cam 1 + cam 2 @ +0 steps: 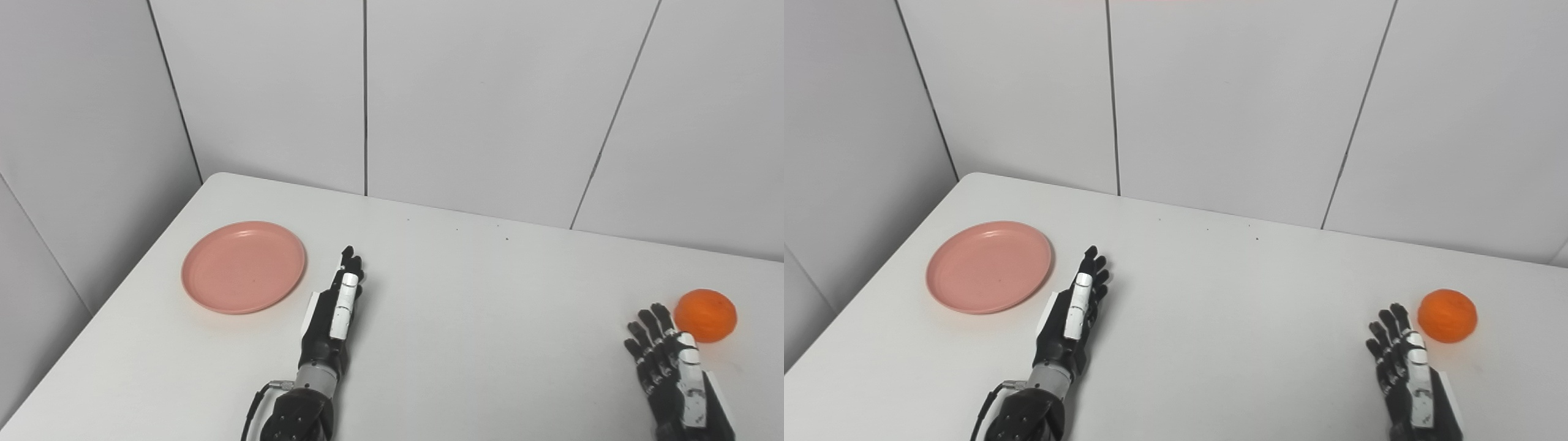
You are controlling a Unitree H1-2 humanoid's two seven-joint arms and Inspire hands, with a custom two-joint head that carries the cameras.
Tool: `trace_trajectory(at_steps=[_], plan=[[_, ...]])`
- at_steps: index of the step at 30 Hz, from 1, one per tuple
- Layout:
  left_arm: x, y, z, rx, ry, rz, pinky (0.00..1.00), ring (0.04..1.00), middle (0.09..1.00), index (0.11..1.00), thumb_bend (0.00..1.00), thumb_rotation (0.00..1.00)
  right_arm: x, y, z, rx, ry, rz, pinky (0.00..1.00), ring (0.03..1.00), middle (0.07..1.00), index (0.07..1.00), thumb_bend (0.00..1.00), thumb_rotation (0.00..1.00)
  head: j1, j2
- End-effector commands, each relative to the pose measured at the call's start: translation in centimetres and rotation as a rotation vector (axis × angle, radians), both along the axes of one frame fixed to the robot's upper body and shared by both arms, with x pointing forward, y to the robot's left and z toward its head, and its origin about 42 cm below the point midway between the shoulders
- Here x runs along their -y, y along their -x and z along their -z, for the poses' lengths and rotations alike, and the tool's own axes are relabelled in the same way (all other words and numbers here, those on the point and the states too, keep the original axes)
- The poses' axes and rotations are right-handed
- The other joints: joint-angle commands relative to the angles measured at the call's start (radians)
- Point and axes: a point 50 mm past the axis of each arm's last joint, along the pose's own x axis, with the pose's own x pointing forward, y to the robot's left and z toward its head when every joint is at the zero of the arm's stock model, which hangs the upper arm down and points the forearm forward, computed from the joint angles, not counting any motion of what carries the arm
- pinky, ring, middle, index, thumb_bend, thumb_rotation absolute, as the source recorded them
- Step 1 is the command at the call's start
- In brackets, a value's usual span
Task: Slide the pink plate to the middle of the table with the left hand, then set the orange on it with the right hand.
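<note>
Left eye view, contents listed relative to the pink plate [243, 266].

Item: pink plate. Round, shallow, nothing on it. Lies flat on the white table [465, 306], near the table's far left corner.

Item: left hand [334, 309]. Just right of the plate, close to its rim but not touching. Held edge-on above or on the table surface; which cannot be told. Fingers straight and pressed together, pointing away from the robot toward the wall [490, 104]. Holds nothing. Black forearm and a thin cable trail back from the wrist to the picture's bottom edge.

Item: orange [705, 315]. Well apart from the plate, far to its right, near the table's right edge. Rests on the table, untouched.

Item: right hand [670, 373]. Far right of the plate, just beside the orange on its near left side. Fingers extended and slightly spread, tips close to the fruit with a small gap. Holds nothing.

Item: wall. Pale grey panels with dark seams, behind the plate and along the table's far edge.
</note>
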Motion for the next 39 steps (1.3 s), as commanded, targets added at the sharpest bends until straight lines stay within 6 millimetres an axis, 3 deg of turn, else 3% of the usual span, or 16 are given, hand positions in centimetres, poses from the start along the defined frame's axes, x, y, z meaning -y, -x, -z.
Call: trace_trajectory(at_steps=[1,5,18,28,31,34,37,39], plan=[[1.6,-0.9,-0.6,0.027,0.021,0.023,1.00,0.979,1.000,1.000,0.72,1.00,0.4,0.0,0.2,0.028,-0.005,-0.004,1.00,0.999,1.000,1.000,0.74,0.99,-0.001,-0.002],[1.8,-1.0,-0.3,0.029,0.024,0.014,1.00,0.964,0.994,1.000,0.69,1.00,0.6,-0.1,0.4,0.021,-0.012,0.003,1.00,0.991,1.000,1.000,0.73,0.98,-0.014,-0.007],[-0.6,-1.1,-0.8,0.082,-0.002,0.147,1.00,0.969,1.000,1.000,0.82,0.96,-1.4,0.3,0.7,0.019,-0.013,-0.002,1.00,0.971,0.987,0.998,0.73,0.96,-0.085,-0.024],[-2.5,-1.9,-7.1,0.204,-0.009,0.284,1.00,0.930,0.941,0.996,0.82,0.70,-2.5,0.6,0.7,0.013,0.000,0.035,1.00,0.931,0.948,0.985,0.68,0.95,-0.121,-0.051],[-2.7,-2.6,-9.3,0.269,-0.004,0.324,1.00,0.932,0.937,0.991,0.80,0.68,-2.5,0.7,0.8,0.015,0.011,0.038,1.00,0.933,0.952,0.994,0.68,0.96,-0.124,-0.054],[-3.3,-3.6,-11.5,0.323,-0.013,0.355,1.00,0.930,0.934,0.967,0.80,0.76,-2.4,0.7,1.0,0.016,0.018,0.037,1.00,0.929,0.951,0.997,0.68,0.95,-0.120,-0.059],[-4.3,-4.5,-13.6,0.366,-0.015,0.366,0.87,0.858,0.858,0.911,0.84,0.90,-2.4,0.7,1.1,0.017,0.015,0.034,1.00,0.926,0.949,0.997,0.69,0.94,-0.119,-0.061],[-5.3,-5.2,-15.0,0.395,-0.035,0.372,0.84,0.840,0.839,0.898,0.85,0.91,-2.4,0.7,1.1,0.017,0.011,0.035,1.00,0.926,0.949,0.996,0.69,0.94,-0.119,-0.061]])
